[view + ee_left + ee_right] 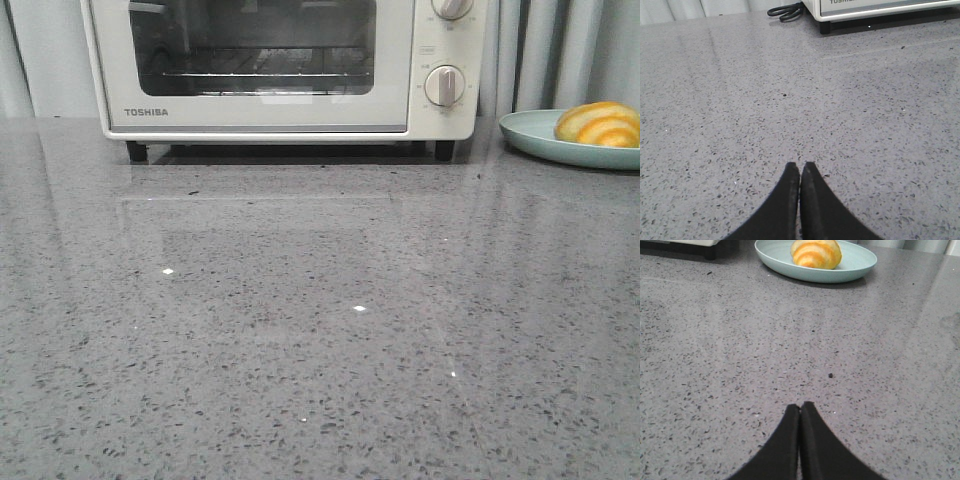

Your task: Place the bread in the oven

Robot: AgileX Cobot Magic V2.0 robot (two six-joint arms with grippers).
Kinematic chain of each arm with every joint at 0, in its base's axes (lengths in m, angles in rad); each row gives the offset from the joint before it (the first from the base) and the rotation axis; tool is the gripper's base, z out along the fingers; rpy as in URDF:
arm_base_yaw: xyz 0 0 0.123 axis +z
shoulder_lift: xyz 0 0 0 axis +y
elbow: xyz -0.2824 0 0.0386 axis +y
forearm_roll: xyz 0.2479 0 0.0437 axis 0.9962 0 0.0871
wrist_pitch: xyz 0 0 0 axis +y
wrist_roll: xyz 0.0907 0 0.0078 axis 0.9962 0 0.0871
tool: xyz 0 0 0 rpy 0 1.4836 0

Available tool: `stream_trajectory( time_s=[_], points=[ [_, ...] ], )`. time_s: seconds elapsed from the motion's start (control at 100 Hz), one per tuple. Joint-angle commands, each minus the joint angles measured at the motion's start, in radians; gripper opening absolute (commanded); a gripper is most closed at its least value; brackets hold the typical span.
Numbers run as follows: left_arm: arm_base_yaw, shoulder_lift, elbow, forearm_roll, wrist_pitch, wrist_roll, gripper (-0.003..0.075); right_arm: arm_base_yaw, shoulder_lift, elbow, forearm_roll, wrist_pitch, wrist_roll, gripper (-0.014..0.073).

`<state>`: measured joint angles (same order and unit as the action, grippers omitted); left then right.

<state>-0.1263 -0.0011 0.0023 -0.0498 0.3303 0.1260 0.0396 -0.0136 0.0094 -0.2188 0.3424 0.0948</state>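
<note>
Though cropped, oven (270, 65) door closed

Counter (320, 330) lay bare and open between both arms and the oven (280, 65). Oven door closed, blocking the rack. Plate (535, 135) stood just beside the oven's right. Coiled cord (786, 11) lay left of it.

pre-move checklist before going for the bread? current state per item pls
1. Oven door open: not ok, it is closed.
2. Bread located on the plate: ok.
3. Left gripper open: not ok, fingers together, empty.
4. Right gripper open for a grasp: not ok, fingers together, empty.
5. Countertop between right gripper and plate free of obstacles: ok.
6. Wire rack free inside: ok, nothing on it.
</note>
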Motion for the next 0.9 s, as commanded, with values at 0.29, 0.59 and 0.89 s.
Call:
stream_trajectory(
  time_s=[0.29,0.59,0.89],
  points=[
    [0.003,-0.029,0.021,-0.001,-0.062,-0.014,-0.0021,0.003,-0.014,0.027,-0.003,-0.029,-0.01,-0.0048],
    [0.003,-0.029,0.021,-0.001,-0.062,-0.014,-0.0021,0.003,-0.014,0.027,-0.003,-0.029,-0.01,-0.0048],
    [0.003,-0.029,0.021,0.05,-0.058,-0.014,-0.0021,0.003,-0.014,0.026,-0.007,-0.072,-0.01,-0.0048]
  ],
)
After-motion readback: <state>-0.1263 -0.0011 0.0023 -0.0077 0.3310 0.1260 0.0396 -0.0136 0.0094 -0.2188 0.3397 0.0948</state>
